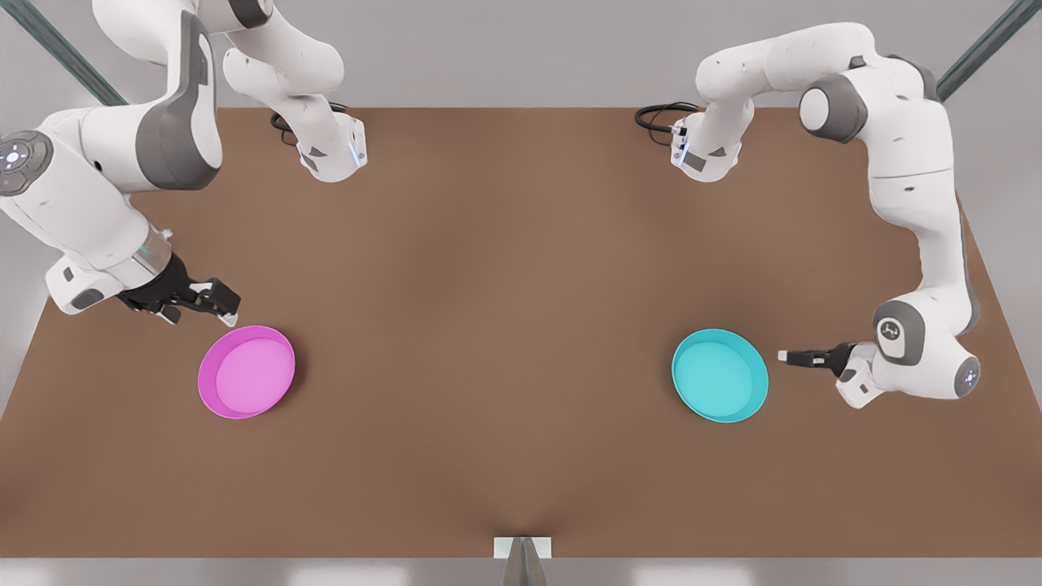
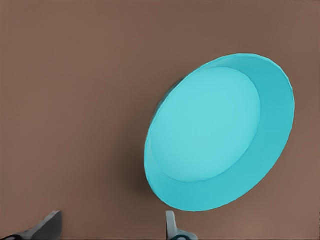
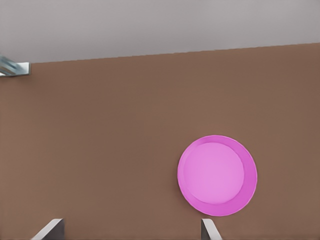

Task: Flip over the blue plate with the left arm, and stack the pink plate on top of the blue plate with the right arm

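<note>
While both plates lie rim-up on the brown table, the left gripper, fingers apart, sits low just beside the blue plate; the right gripper, fingers apart, hovers near the pink plate.

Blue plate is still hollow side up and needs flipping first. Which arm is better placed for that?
Left. Its tool sits open beside the blue plate, apart from its rim. The right tool, open, hovers by the pink plate.
</note>
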### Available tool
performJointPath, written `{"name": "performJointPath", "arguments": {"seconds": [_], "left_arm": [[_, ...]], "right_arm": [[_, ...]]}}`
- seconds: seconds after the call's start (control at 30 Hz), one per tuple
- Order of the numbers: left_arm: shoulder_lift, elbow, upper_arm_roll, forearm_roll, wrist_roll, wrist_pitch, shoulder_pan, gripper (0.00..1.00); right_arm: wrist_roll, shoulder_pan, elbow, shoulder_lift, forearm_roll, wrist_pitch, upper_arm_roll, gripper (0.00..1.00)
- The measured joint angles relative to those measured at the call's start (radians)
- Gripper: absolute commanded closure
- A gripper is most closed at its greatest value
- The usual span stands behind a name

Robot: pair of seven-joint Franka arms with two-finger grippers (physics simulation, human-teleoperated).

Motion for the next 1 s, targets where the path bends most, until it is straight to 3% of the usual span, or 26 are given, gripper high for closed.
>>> {"name": "performJointPath", "arguments": {"seconds": [0.33, 0.37, 0.4, 0.43, 0.47, 0.5, 1.0], "left_arm": [[0.003, -0.128, -0.011, -0.145, 0.003, 0.208, -0.095, 0.0], [0.004, -0.129, -0.011, -0.149, 0.003, 0.214, -0.095, 0.18], [0.004, -0.127, -0.011, -0.152, 0.003, 0.215, -0.095, 0.47], [0.006, -0.127, -0.01, -0.153, 0.003, 0.23, -0.096, 0.62], [0.006, -0.124, -0.009, -0.152, 0.003, 0.242, -0.097, 0.75], [0.006, -0.123, -0.009, -0.149, 0.01, 0.252, -0.097, 0.79], [0.007, -0.149, -0.008, -0.067, 0.01, 0.387, -0.132, 0.79]], "right_arm": [[-0.001, -0.004, 0.0, 0.002, 0.0, 0.002, 0.001, 0.0], [-0.001, -0.003, 0.0, 0.002, 0.0, 0.002, 0.0, 0.0], [-0.001, -0.003, 0.0, 0.002, 0.0, 0.002, 0.0, 0.0], [-0.001, -0.003, 0.0, 0.002, 0.001, 0.002, 0.0, 0.0], [-0.001, -0.003, 0.0, 0.001, 0.0, 0.002, 0.0, 0.0], [-0.001, -0.003, 0.0, 0.001, 0.001, 0.002, 0.0, 0.0], [-0.012, -0.005, 0.0, 0.004, 0.0, 0.002, 0.0, 0.0]]}}
